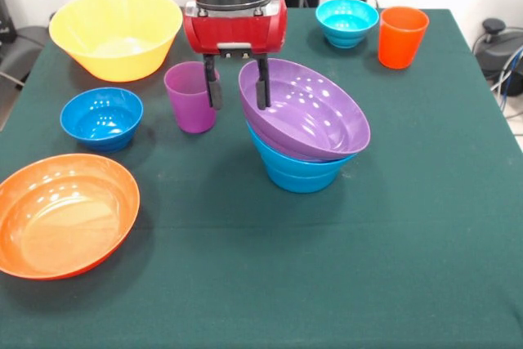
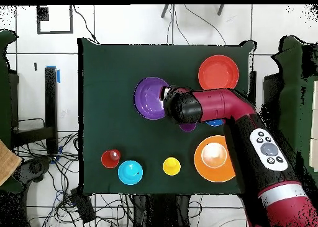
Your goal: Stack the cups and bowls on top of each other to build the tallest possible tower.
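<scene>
Gripper (image 1: 238,82) sits at the left rim of the wide purple bowl (image 1: 310,112), fingers spread apart, holding nothing; one finger (image 1: 262,83) hangs just at or inside that rim, the other (image 1: 212,83) hangs in front of the purple cup (image 1: 189,97). Can't tell if either finger touches.

Purple bowl rests tilted on a mid-blue bowl (image 1: 299,173), mid-table, making a short lopsided stack. The purple cup stands upright just beside it, apart from the stack.

Second mid-blue bowl (image 1: 102,118) sits beyond the wide orange bowl (image 1: 64,214), which is at the table's near corner. Large yellow bowl (image 1: 116,33) is at the far side. Small cyan bowl (image 1: 347,22) and orange cup (image 1: 402,36) stand near each other at the far edge. From overhead, a yellow cup (image 2: 171,166) shows near the robot-side edge.

All pieces are glossy round plastic; bowls wide and shallow, cups tapered and translucent. Table (image 1: 409,267) has a dark green cloth, matte.
</scene>
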You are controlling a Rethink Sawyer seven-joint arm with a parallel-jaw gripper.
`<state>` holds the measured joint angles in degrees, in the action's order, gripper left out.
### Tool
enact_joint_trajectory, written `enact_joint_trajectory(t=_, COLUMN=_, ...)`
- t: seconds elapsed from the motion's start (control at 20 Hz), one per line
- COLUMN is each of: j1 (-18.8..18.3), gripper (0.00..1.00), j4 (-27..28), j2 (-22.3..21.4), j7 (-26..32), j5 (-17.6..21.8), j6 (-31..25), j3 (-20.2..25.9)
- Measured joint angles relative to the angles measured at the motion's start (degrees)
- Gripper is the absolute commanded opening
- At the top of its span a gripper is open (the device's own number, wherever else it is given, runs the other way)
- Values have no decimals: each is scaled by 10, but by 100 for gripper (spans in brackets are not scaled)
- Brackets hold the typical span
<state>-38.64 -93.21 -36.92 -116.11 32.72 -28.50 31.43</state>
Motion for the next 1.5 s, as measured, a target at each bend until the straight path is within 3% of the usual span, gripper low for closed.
enact_joint_trajectory(t=0.75, j1=-3, gripper=100, j4=20, j2=35, j7=0, j5=1, j6=0, j3=0)
enact_joint_trajectory(t=1.5, j1=-16, gripper=100, j4=29, j2=52, j7=0, j5=31, j6=0, j3=4)
